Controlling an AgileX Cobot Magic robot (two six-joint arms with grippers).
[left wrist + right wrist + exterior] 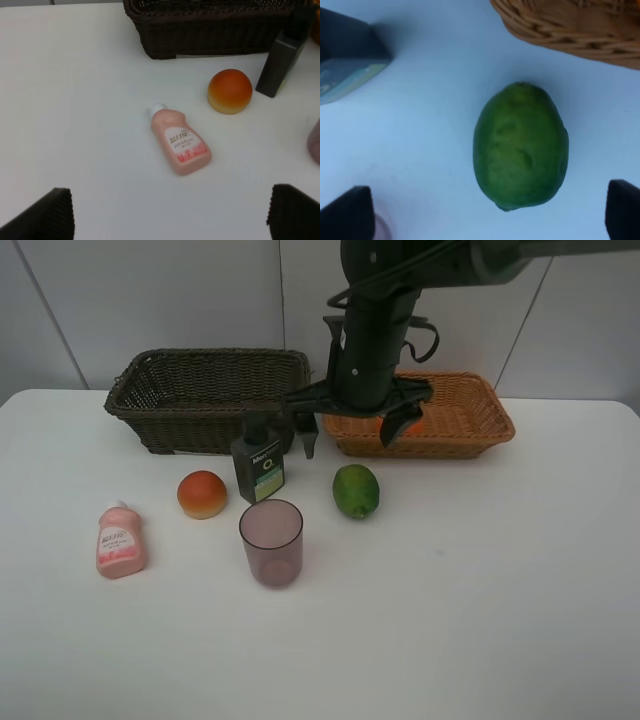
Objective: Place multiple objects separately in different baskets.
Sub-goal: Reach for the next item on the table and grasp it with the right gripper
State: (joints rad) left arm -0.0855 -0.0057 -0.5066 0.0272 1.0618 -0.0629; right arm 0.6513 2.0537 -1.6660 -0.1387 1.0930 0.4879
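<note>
Lime [356,490]: lay on white table [520,600], near side of tan basket [470,430], not touching it.
R gripper [355,432]: jaws spread wide, nothing held; lime showed btwn its 2 tips in wrist view.
Pink bottle [121,542]: lay flat, furthest left, cap toward far side.
L gripper [172,215]: jaws spread wide, nothing held; hung over table by pink bottle.
Dk green bottle [260,462]: stood up right in front of dark basket [200,390].
Peach [202,494]: just left of dk green bottle, not touching.
Cup [271,542]: stood open end up, near side of dk green bottle.
Baskets: side by side at far edge; dark one left, tan one right.
</note>
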